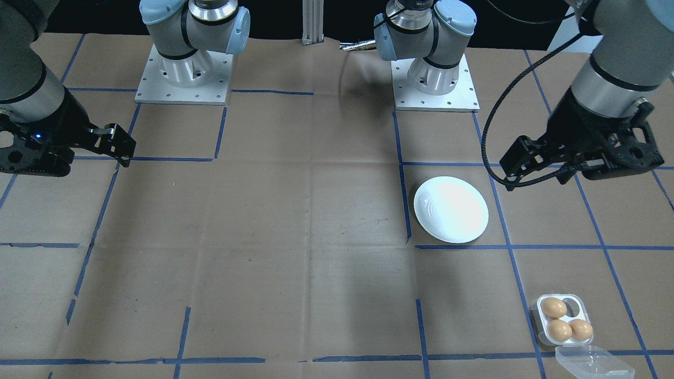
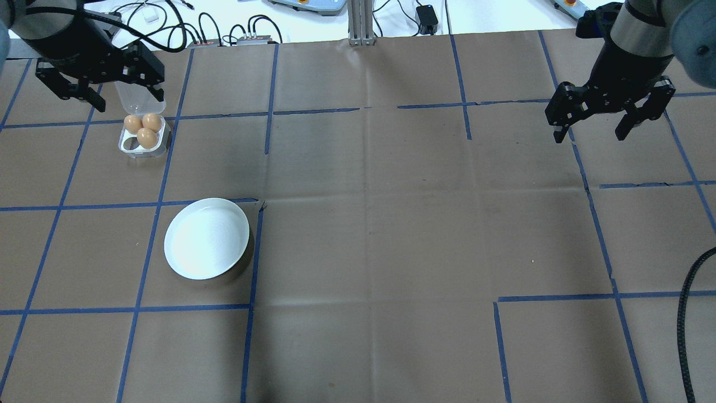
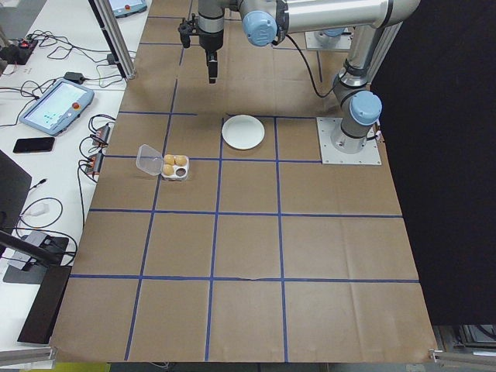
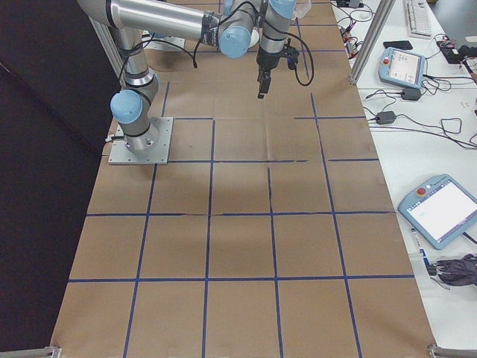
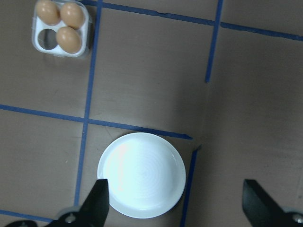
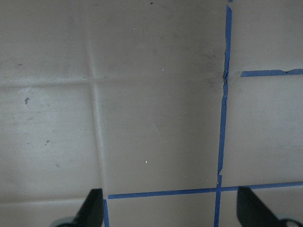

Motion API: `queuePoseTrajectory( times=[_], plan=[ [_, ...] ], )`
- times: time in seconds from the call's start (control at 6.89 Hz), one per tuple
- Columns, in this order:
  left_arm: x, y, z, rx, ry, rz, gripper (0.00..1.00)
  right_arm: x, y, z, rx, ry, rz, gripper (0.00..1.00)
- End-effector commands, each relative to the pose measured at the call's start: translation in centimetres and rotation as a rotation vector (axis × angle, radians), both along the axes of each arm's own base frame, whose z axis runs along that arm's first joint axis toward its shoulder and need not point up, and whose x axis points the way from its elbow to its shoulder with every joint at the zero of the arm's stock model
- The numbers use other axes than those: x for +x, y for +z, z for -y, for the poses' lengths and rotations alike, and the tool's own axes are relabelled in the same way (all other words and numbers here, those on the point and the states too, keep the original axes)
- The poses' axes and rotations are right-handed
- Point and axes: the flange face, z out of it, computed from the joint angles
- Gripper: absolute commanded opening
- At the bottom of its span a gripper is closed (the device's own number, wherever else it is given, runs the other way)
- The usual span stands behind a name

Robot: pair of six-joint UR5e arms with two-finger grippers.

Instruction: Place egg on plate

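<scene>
The left tool [image 2: 99, 78] hangs wide and empty above the table near the plate. Move across to the egg tray, descend onto one egg [image 2: 147, 137], close gently, then carry toward five o'clock onto the plate [image 2: 206, 238].

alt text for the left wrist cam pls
Looking straight down on an empty white plate between the open left tool. A four-hole egg tray at upper left holds three brown eggs.
</scene>
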Motion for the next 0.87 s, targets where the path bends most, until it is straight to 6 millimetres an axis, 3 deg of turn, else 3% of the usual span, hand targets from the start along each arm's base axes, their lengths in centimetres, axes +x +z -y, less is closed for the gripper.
queuePoseTrajectory(
  times=[0.0, 0.15, 0.29, 0.58, 0.73],
  plan=[
    [9.1, -0.8, -0.1, 0.016, -0.094, 0.017, 1.0, 0.0, 0.0, 0.0, 0.0, 0.0, 0.0, 1.0],
    [12.5, -2.9, 0.7, 0.049, -0.134, 0.008, 1.0, 0.0, 0.0, 0.0, -0.001, 0.0, 0.0, 1.0],
    [14.6, -3.0, 2.8, 0.043, -0.208, 0.021, 1.0, 0.0, 0.0, 0.0, 0.0, 0.0, 0.0, 1.0],
    [17.8, -5.5, 9.2, 0.063, -0.231, 0.013, 1.0, 0.0, 0.0, 0.0, 0.0, 0.0, 0.0, 1.0],
    [18.7, -8.0, 11.0, 0.084, -0.231, 0.001, 1.0, 0.0, 0.0, 0.0, 0.0, 0.0, 0.0, 1.0]
  ],
)
